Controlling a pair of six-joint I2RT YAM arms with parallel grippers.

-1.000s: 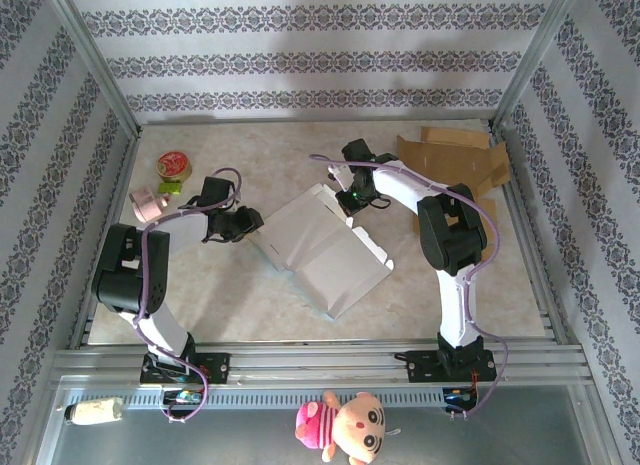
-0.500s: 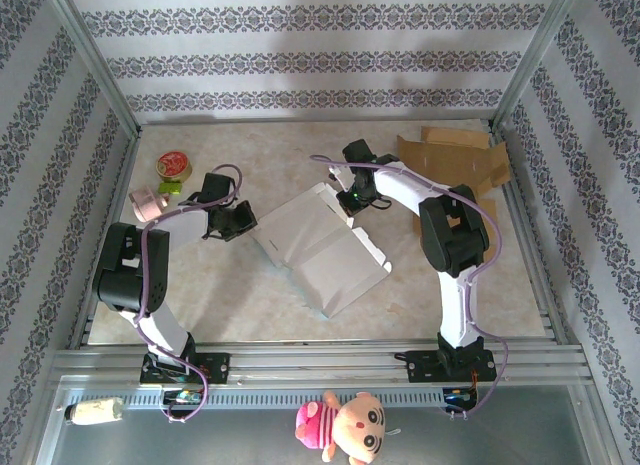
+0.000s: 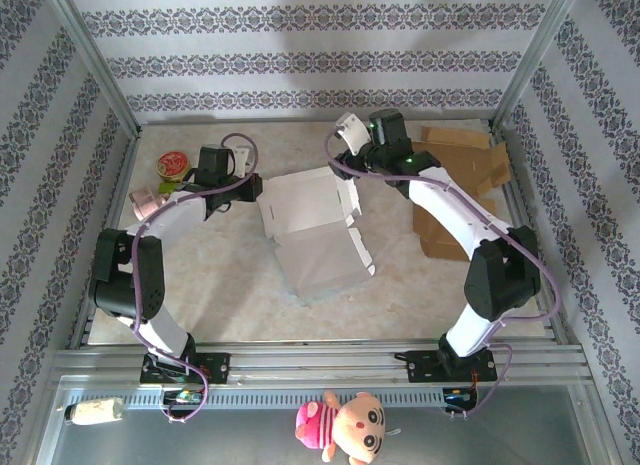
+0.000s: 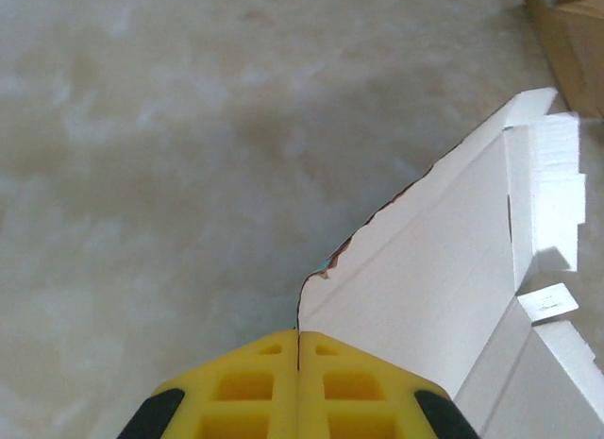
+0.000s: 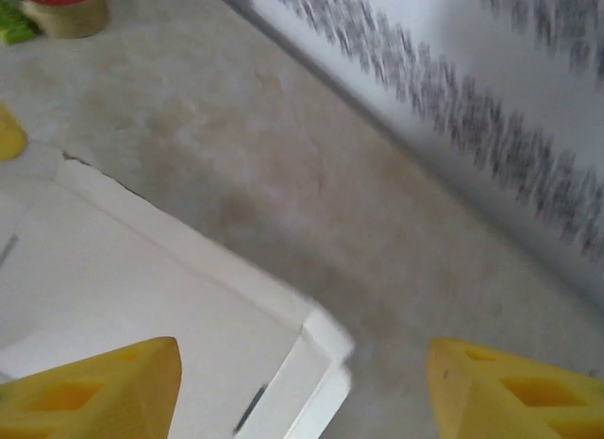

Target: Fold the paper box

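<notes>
Left gripper (image 4: 298, 340): clenched, yellow fingers (image 4: 245, 387) pressed flat together. A corner of a white panel of the paper box (image 4: 444, 269) runs straight into the seam between them, so it's pinching the paper. In the top view that grip is on the box's left edge, far side.

Right gripper (image 5: 302, 349): released, jaws spread wide. It hangs above the box's far-right corner with a clear air gap, no contact. The corner below it is blurred.

The box is roughly mid-table (image 3: 230, 275), between the two arms. It's partly folded: one panel toward the far side, a larger one toward the near side, and a notched flap sticking out on its right. In the left wrist view the gripped panel stands tilted up off the surface.

Outward from there:
- Flattened brown cardboard (image 3: 462, 175) lies at the far right, partly under the right arm.
- A red-lidded tin (image 3: 173, 166) and a pink roll (image 3: 150, 203) sit at the far left, just beyond the left arm.
- A plush doll (image 3: 340, 425) lies in front of the arm bases.
</notes>
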